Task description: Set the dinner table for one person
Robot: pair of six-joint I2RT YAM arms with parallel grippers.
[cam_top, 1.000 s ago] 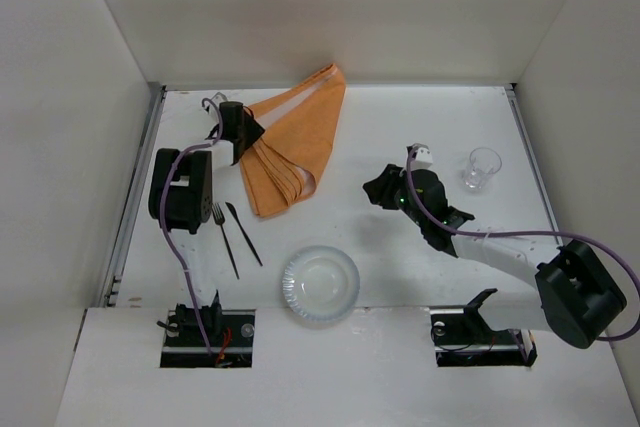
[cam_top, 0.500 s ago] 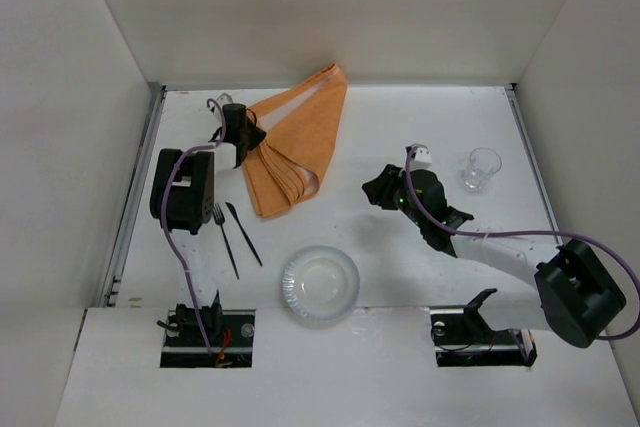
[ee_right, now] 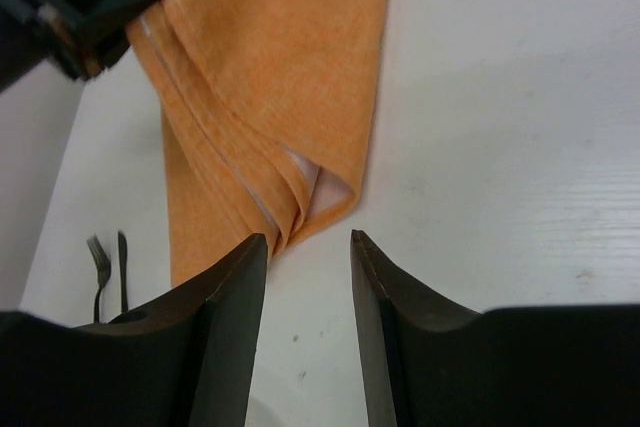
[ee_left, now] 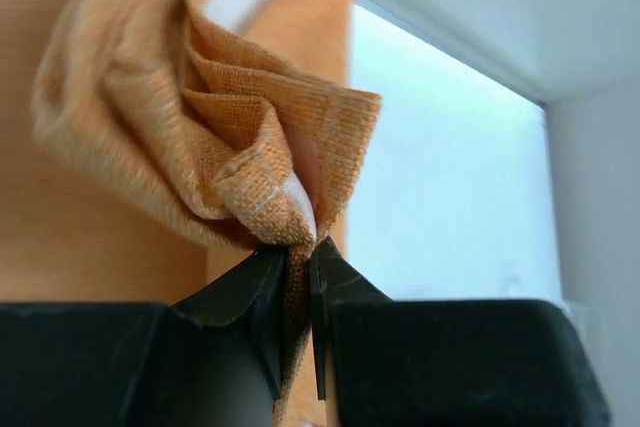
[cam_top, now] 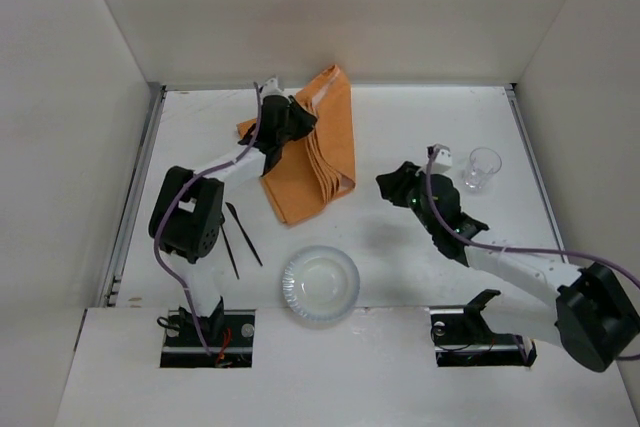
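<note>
Placemat (cam_top: 318, 159), orange cloth, lies bunched in loose folds on the far-left part of the dinner table (cam_top: 420, 117), its long axis running from the back wall toward the near edge, tilted slightly. Left gripper (cam_top: 285, 122) has its jaws pressed together on a gathered corner of the cloth; the left wrist view shows the weave crumpled and lifted just above the fingertips (ee_left: 300, 257). Right gripper (cam_top: 393, 185) sits to the right of the mat, apart from it, with jaws spread and nothing between them. In the right wrist view the mat's free near corner, layers fanned, lies just ahead of the open jaws (ee_right: 308, 239), slightly left of centre. Judgement: the right arm is the nearer one to that free corner, so a short reach forward and left would take it, and the two arms could then draw the cloth flat. Room: bare tabletop between mat and right gripper and toward the middle. Plate (cam_top: 320, 285) sits near the front edge, just below the mat's near end; knife (cam_top: 246, 235) and fork (cam_top: 229, 252) lie left of it, partly under the left arm. Glass (cam_top: 483, 169) stands well to the right, near the rail. The back wall is close behind the mat's far end, and spreading is likely to go rightward.
</note>
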